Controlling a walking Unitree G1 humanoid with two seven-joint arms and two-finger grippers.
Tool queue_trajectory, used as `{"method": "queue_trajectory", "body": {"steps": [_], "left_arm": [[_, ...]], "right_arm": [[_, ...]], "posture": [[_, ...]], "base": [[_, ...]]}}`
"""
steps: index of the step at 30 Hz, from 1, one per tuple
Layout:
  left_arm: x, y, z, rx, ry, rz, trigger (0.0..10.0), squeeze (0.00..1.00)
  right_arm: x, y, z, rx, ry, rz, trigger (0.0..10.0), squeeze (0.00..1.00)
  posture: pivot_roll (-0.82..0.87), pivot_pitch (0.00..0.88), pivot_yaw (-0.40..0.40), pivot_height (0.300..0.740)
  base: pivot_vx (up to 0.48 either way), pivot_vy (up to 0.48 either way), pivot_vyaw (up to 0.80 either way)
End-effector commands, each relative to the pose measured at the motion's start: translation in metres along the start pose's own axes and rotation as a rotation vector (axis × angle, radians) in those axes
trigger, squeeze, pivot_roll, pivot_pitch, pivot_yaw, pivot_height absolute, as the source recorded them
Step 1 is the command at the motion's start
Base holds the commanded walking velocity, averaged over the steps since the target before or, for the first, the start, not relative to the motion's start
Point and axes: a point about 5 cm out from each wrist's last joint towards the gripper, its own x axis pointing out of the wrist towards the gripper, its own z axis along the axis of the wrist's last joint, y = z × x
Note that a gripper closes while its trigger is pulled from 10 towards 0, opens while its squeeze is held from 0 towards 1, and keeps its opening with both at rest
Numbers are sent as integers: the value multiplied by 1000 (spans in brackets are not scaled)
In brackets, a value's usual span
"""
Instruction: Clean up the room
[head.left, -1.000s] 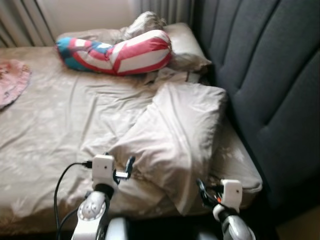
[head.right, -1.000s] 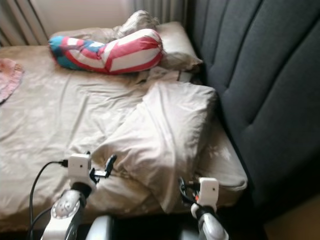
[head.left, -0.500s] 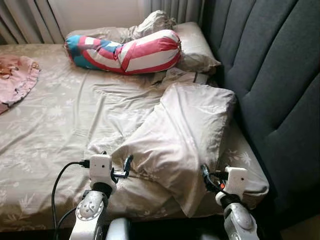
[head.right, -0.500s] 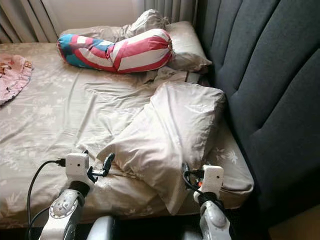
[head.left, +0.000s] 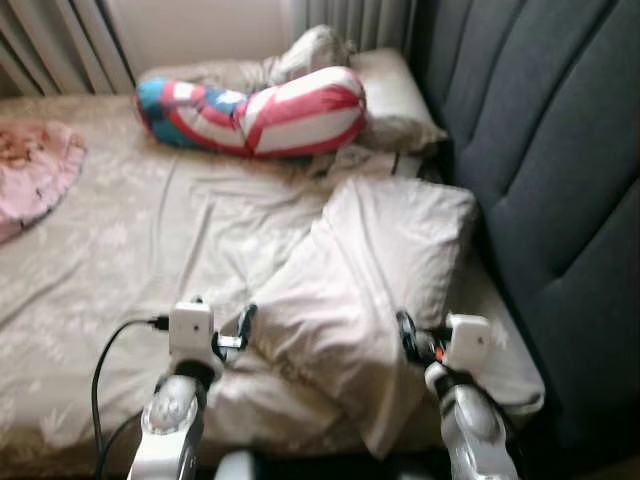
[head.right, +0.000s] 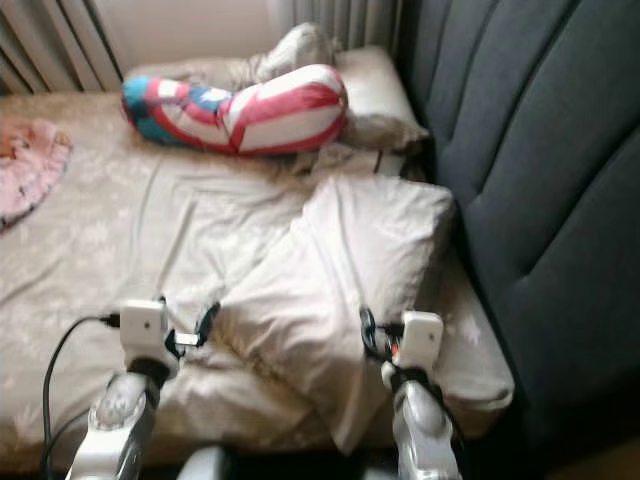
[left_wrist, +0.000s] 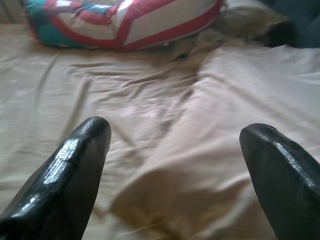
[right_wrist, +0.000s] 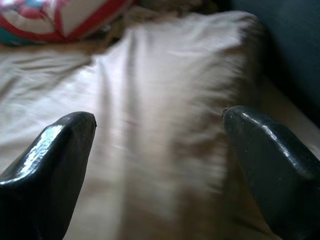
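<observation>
A beige pillow (head.left: 370, 280) lies askew on the bed (head.left: 110, 250), its near corner hanging over the front edge. My left gripper (head.left: 243, 322) hovers open at the pillow's left side, and in the left wrist view its fingertips (left_wrist: 80, 165) frame the pillow's edge (left_wrist: 210, 165). My right gripper (head.left: 405, 335) is open over the pillow's right front part; the right wrist view has the pillow (right_wrist: 165, 115) between both fingers (right_wrist: 50, 160). A red, white and blue bolster cushion (head.left: 255, 110) lies at the far side of the bed.
A dark grey padded headboard (head.left: 540, 170) rises along the right. Another beige pillow (head.left: 395, 90) and crumpled cloth (head.left: 310, 45) sit behind the bolster. A pink cloth (head.left: 35, 175) lies at the left edge. Curtains (head.left: 60, 40) hang at the back.
Both grippers have moved forward and now reach the pillow's two sides; the right one has come up onto it. The camera has shifted slightly and the picture is blurred.
</observation>
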Motion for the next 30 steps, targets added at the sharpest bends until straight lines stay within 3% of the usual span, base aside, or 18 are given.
{"method": "queue_trajectory", "body": {"steps": [1,11,12,13,16,20,27,28,30], "left_arm": [[-2,-1,-3,12,19,-10,10000,0],[-1,-2,-4,10,23,-20,10000,0],[-1,-2,-4,9,23,-20,10000,0],[-1,-3,-4,10,24,-23,10000,0],[-2,-3,-4,10,24,-26,10000,0],[1,-1,-1,14,19,-35,10000,0],[6,1,8,13,0,-45,10000,0],[6,1,9,11,-1,-44,10000,0],[6,1,9,11,-1,-45,10000,0]], "right_arm": [[-1,-1,-5,16,31,-11,10000,0],[10,5,-8,144,106,42,10000,0],[11,6,-10,136,127,50,10000,353],[14,6,-11,106,155,51,10000,1000],[18,6,-10,96,170,42,10000,1000],[33,2,3,183,168,-22,10000,1000],[41,0,6,162,222,-70,10000,1000],[41,-2,4,187,244,-93,10000,86],[41,-2,3,197,251,-102,10000,86]], "posture": [[-88,57,-28,632],[-86,63,-23,632],[-86,63,-23,632],[-86,63,-23,632],[-74,72,-19,632],[-61,84,-12,632],[-42,108,-2,632],[-40,113,0,632],[-40,113,0,632]], "base": [[0,0,0],[0,0,0],[0,0,0],[0,0,0],[0,0,0],[0,0,0],[0,0,0],[0,0,0],[0,0,0]]}}
